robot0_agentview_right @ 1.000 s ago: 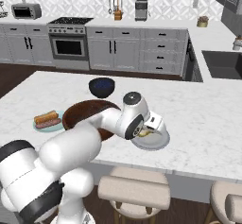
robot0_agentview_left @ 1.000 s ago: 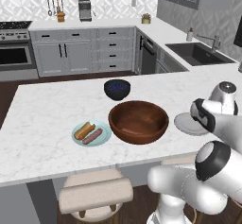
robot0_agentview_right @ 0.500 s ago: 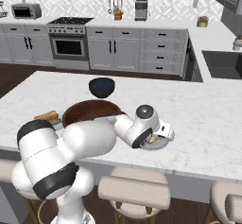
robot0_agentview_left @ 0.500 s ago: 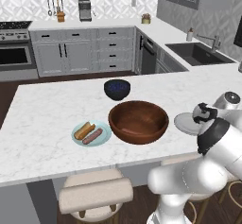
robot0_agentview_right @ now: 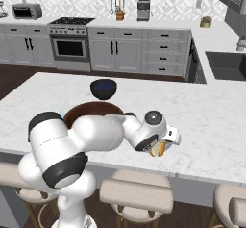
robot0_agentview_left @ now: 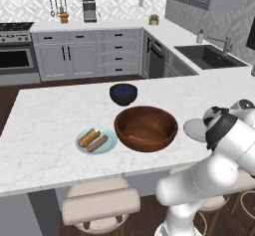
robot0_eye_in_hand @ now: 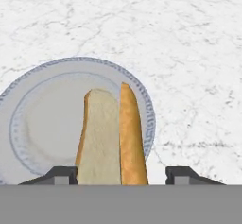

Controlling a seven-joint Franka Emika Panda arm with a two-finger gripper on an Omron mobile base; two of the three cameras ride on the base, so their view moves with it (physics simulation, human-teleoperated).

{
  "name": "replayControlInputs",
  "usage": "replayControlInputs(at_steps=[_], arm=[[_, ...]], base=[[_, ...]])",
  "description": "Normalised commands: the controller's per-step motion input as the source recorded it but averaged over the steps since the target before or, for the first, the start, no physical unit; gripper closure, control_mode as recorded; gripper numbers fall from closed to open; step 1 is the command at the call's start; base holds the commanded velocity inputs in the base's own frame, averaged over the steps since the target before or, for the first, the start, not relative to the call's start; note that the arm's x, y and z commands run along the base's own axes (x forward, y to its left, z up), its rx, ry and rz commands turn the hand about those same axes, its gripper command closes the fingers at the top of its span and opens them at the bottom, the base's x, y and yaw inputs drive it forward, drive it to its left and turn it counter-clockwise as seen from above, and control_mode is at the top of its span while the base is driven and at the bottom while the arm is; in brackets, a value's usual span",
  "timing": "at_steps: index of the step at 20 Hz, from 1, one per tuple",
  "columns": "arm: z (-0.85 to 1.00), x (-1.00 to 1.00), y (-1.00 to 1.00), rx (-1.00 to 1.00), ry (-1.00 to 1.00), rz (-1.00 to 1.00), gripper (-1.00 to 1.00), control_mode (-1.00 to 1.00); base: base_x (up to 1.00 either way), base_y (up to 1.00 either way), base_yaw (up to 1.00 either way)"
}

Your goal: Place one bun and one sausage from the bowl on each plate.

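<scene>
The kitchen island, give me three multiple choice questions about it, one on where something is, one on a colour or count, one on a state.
1. Where does the light blue plate with a bun and a sausage lie?
A. left of the wooden bowl, in the left base view
B. inside the sink
C. on the stove

2. What colour is the small bowl behind the wooden bowl?
A. yellow
B. dark blue
C. white

3. How does the bun stand to the grey-rimmed plate in the hand view?
A. over it, between the gripper tips
B. on bare marble, away from the plate
C. in the wooden bowl

Answers: 1 A, the plate lies beside the bowl; 2 B, its glaze is dark blue; 3 A, the tips flank it.
</scene>
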Motion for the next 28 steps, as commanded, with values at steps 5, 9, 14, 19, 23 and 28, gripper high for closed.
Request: replayControlInputs(at_steps=[5, 9, 14, 19, 23, 28], arm=[[0.36, 0.06, 0.00, 0.00, 0.05, 0.00, -1.00, -1.00], [0.41, 0.19, 0.03, 0.00, 0.04, 0.00, -1.00, -1.00], [0.62, -0.07, 0.61, 0.00, 0.02, 0.00, -1.00, -1.00], [0.57, -0.23, 1.00, 0.00, 0.18, 0.07, -1.00, -1.00], [0.49, 0.00, 1.00, 0.01, 0.28, 0.16, -1.00, -1.00], [0.37, 0.21, 1.00, 0.10, 0.33, 0.18, -1.00, -1.00]], base=[[0.00, 0.00, 0.00], [0.00, 0.00, 0.00], [0.00, 0.00, 0.00], [0.00, 0.00, 0.00], [0.00, 0.00, 0.00], [0.00, 0.00, 0.00]])
